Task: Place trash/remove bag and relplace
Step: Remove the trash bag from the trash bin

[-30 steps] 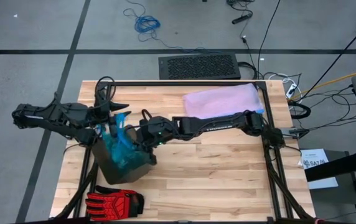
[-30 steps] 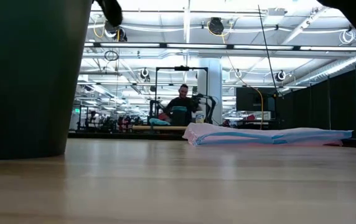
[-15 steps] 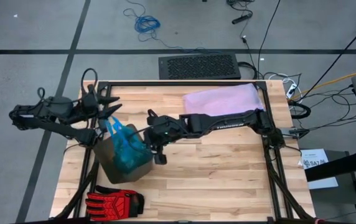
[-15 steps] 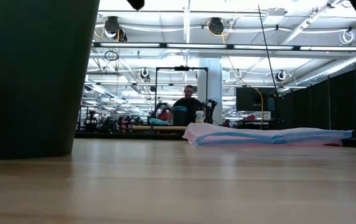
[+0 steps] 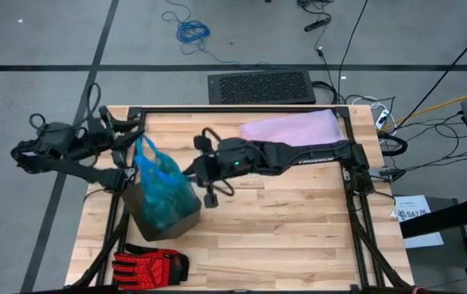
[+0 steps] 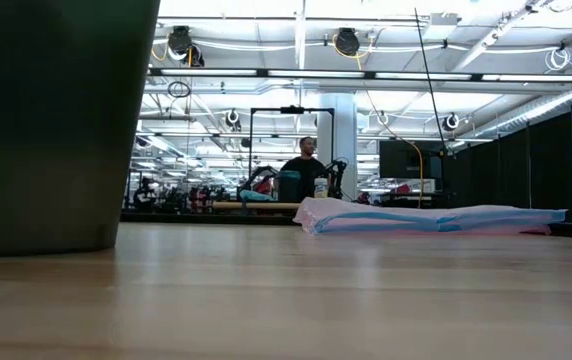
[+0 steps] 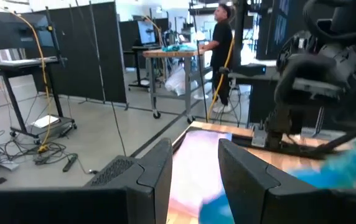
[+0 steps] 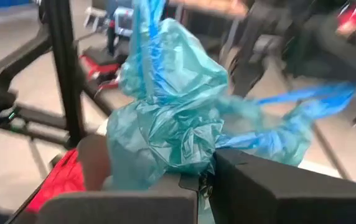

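Note:
The teal-green bag (image 5: 162, 186) stands bunched up out of the dark bin (image 5: 168, 222) near the table's left edge, its blue drawstring loop (image 5: 144, 152) raised. My right gripper (image 5: 187, 172) reaches in from the table's right and is shut on the bag's upper part (image 8: 165, 124). My left gripper (image 5: 132, 134) stands open just left of the loop, level and high, its fingers (image 7: 150, 177) apart. The trash is hidden. My right gripper pinches a bunch of the bag's thin plastic (image 8: 198, 169) between its two fingers, coming level from the table's right. Several gathered layers rise above the fingers, and the bag's lower part stays in the bin. Whether my left gripper touches the blue loop, I cannot tell.
A folded pale lilac bag (image 5: 291, 131) lies at the table's far right. A red-and-black glove (image 5: 148, 263) lies at the near left corner. The middle and near right of the wooden table (image 5: 299, 237) are bare. A person stands far off in the room (image 6: 306, 170).
My right gripper has risen and rolled, drawing the bag's top up out of the bin. My left gripper has pulled back toward the table's left edge and a little up. The bag now stands taller and more bunched; the bin has stayed put.

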Controlling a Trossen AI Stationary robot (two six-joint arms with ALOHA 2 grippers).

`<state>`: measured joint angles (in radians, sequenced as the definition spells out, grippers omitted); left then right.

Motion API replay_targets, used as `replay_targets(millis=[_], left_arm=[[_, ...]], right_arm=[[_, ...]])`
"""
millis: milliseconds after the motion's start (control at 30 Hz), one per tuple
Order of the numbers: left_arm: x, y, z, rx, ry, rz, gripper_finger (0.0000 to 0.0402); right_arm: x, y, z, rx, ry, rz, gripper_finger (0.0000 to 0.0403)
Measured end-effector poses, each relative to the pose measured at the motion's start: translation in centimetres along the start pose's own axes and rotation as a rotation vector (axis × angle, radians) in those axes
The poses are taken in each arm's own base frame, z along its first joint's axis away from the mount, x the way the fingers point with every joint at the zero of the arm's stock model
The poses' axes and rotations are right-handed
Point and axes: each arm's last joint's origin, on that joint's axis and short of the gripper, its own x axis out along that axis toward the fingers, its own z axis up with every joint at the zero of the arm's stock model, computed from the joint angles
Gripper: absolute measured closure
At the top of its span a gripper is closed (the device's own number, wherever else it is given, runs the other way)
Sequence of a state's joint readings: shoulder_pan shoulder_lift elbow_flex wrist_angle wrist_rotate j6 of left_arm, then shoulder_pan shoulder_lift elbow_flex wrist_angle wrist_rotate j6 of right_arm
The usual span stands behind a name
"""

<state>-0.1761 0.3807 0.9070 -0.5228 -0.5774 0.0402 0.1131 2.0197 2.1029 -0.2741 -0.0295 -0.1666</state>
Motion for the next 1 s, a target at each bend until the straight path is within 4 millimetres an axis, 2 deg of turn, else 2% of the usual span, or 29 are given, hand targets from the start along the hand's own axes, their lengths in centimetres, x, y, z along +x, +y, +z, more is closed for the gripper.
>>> replay_targets(millis=[333, 467, 567, 667, 767, 1000], left_arm=[[-0.7, 0.5, 0.3, -0.036, -0.046, 0.005, 0.0275], [-0.7, 0.5, 0.2, -0.031, -0.039, 0.005, 0.0275], [-0.7, 0.5, 0.2, -0.030, -0.037, 0.005, 0.0275], [-0.7, 0.5, 0.1, -0.027, -0.032, 0.005, 0.0275], [-0.7, 0.5, 0.1, -0.024, -0.027, 0.004, 0.0275], [-0.7, 0.5, -0.3, -0.002, 0.011, 0.003, 0.0275]], right_arm=[[-4.9, -1.7, 5.6, -0.154, -0.261, -0.173, 0.0403], [-7.8, -3.2, 7.9, -0.221, -0.363, -0.303, 0.0403], [-9.5, -5.0, 8.6, -0.238, -0.363, -0.422, 0.0403], [-10.1, -7.5, 8.1, -0.211, -0.334, -0.499, 0.0403], [-9.8, -10.4, 6.7, -0.144, -0.274, -0.546, 0.0403], [-6.4, -16.9, 0.4, 0.025, -0.121, -0.520, 0.0403]])
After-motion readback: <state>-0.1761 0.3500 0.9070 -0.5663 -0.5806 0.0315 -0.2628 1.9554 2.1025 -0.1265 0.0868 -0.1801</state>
